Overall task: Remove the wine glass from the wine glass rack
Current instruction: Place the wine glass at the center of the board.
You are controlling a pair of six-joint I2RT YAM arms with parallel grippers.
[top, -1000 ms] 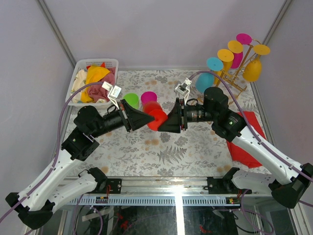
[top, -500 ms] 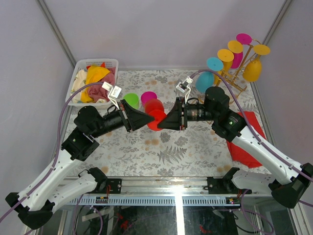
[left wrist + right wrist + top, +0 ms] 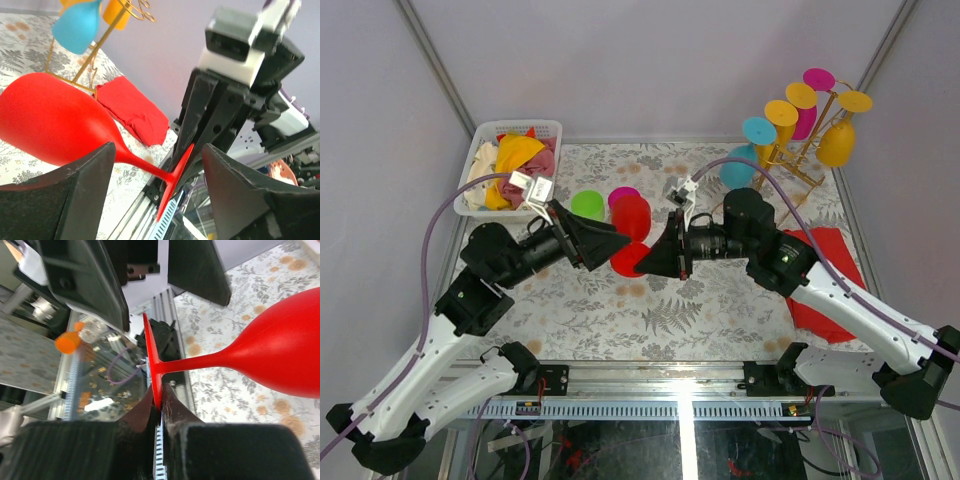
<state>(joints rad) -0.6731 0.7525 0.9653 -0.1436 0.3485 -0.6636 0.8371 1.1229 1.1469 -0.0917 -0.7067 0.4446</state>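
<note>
Left jaws opened; right wrist shows wine glass (image 3: 272,352) foot pinched.

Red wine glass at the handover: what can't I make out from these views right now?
Top view: the red wine glass has its stem hidden under the left gripper.
Right wrist view: its bowl is cut off by the right edge, so the rim is unseen.
Top view: the hooks of the wine glass rack are too small to read.
Left wrist view: the rack is cut off by the top edge.
</note>
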